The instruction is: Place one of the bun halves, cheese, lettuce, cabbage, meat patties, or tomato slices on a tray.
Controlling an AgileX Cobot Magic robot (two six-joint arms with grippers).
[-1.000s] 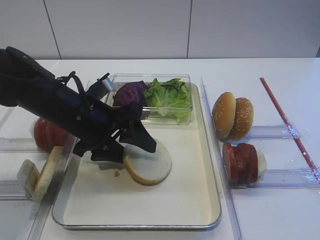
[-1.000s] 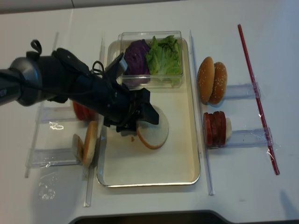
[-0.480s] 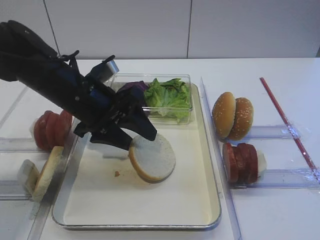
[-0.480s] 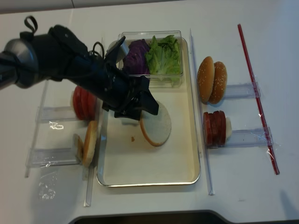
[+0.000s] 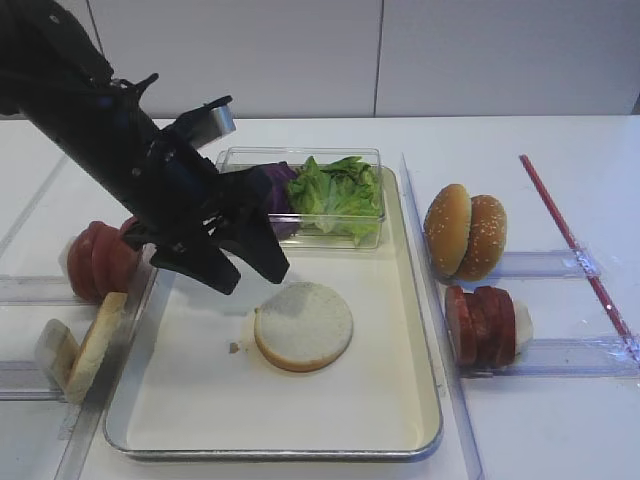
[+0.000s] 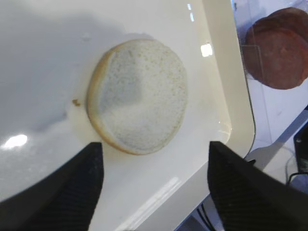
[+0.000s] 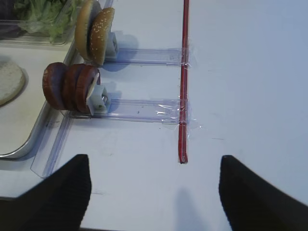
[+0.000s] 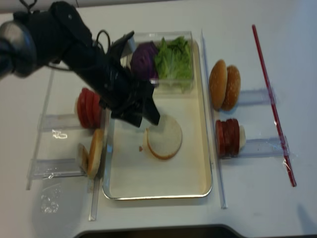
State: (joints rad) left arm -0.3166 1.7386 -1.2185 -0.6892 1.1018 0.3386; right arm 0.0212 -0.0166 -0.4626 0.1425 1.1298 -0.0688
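Bun half (image 5: 303, 325) lies flat on the tray (image 5: 400, 420), cut face up, about mid-tray and slightly toward the right rim. Nothing touching it. One small crumb (image 5: 233, 348) just left of it on the tray floor.

Left gripper (image 5: 245, 268) hangs above the tray, up and left of the bun half, jaws spread, holding nothing. Left wrist view confirms: both dark fingers (image 6: 72, 192) frame the bun half (image 6: 139, 96) from above with clear gap.

Right gripper (image 7: 151, 192): jaws spread, empty, over bare table (image 7: 240, 57) near its right edge, beside the red straw (image 7: 184, 72).

Clear plastic box (image 5: 300, 158) sits at the tray's far edge, with purple cabbage (image 5: 275, 180) on the left and lettuce (image 5: 338, 192) on the right.

Right of the tray, in clear holders: sesame buns (image 5: 465, 232) toward the far edge, meat patties (image 5: 485, 325) nearer. Something pale sits behind the patties, possibly cheese, can't tell.

Left of the tray: tomato slices (image 5: 100, 262), and standing bun halves (image 5: 80, 350) nearer the front edge.
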